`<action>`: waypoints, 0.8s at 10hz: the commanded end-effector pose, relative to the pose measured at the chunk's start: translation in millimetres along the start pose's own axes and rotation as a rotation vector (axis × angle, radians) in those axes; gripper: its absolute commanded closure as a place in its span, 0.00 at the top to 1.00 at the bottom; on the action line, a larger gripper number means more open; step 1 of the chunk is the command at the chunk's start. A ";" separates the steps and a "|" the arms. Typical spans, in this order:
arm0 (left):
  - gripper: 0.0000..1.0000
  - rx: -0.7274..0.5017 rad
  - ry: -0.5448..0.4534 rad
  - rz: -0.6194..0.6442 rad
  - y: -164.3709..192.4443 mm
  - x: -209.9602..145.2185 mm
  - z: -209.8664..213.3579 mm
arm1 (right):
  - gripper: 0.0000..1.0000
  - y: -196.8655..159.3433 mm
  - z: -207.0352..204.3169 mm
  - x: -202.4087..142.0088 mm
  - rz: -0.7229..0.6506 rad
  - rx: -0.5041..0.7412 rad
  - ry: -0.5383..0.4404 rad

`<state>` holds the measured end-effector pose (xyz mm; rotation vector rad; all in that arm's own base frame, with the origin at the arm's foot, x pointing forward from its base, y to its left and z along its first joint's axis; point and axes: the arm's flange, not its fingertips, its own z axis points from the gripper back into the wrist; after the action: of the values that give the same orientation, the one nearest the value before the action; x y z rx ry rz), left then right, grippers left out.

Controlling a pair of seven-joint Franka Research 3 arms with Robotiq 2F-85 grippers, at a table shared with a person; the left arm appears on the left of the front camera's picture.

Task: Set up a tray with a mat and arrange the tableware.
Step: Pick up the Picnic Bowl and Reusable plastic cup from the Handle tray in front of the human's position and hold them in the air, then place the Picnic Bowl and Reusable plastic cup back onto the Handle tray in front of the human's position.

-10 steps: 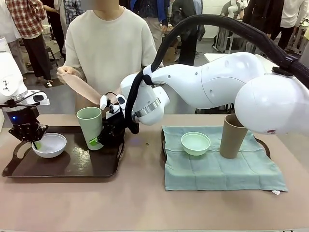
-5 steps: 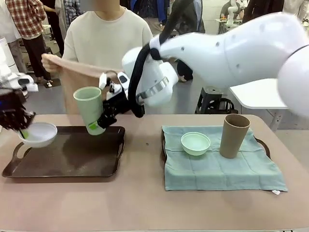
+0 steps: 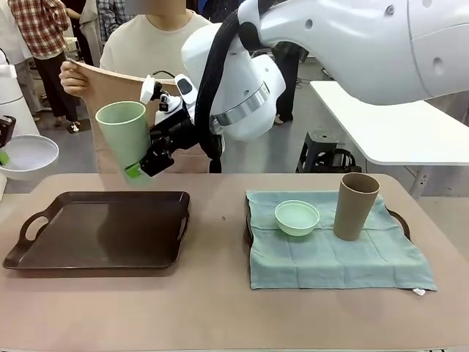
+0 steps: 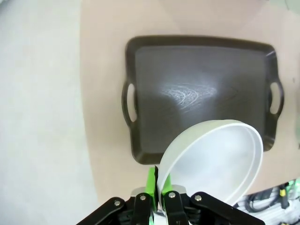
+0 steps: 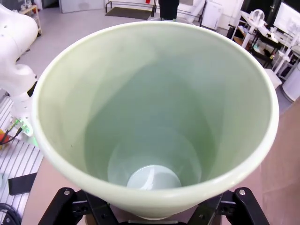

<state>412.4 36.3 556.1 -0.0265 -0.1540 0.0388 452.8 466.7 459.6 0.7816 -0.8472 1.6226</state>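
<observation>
- Far left, front view: white bowl point(image 3: 28, 155) held up in the air past the table's left edge, above table level, clear of the tray. Left gripper point(image 4: 158, 194) clenched on its rim; in the left wrist view 1 green pad sits against the outside of the rim, bowl tilted over the tray below.
- Dark brown tray point(image 3: 102, 229) w/ 2 cut-out handles lies flat on the left half of the table point(image 3: 220, 308), nothing on it.
- Person point(image 3: 157, 51) at the far side holds up a beige mat point(image 3: 110, 84) w/ 1 hand point(image 3: 72, 79) at its top left corner, behind the lifted cup.
- Pale green cup point(image 3: 124, 139) in the air above the tray's far right corner, tilted, mouth up. Right gripper point(image 3: 145, 167) grasps it low on the side; right wrist view looks straight down into the cup, black fingers either side of its base.
- Right half: teal cloth point(image 3: 337, 253) spread over a 2nd tray point(image 3: 398, 217); only that tray's edges show.
- On the cloth: mint green bowl point(image 3: 297, 218) near the left, upright; taupe brown cup point(image 3: 355, 206) upright to its right, the 2 apart.
</observation>
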 end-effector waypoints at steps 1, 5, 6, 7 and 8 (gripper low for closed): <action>0.00 -0.004 0.024 -0.006 0.5 3.3 -12.1 | 0.14 -6.9 -4.3 -6.1 -0.008 0.006 -0.005; 0.00 -0.004 0.024 -0.006 0.5 3.3 -12.1 | 0.14 -6.9 -4.3 -6.1 -0.008 0.006 -0.005; 0.00 -0.004 0.024 -0.006 0.5 3.3 -12.1 | 0.14 -6.9 -4.3 -6.1 -0.008 0.006 -0.005; 0.00 -0.004 0.024 -0.006 0.5 3.3 -12.1 | 0.14 -6.9 -4.3 -6.1 -0.008 0.006 -0.005; 0.00 -0.004 0.024 -0.006 0.5 3.3 -12.1 | 0.14 -6.9 -4.3 -6.1 -0.008 0.006 -0.005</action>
<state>417.7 36.3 543.1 -0.0278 -0.1237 0.0380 459.2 467.1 451.4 0.7870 -0.8391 1.6123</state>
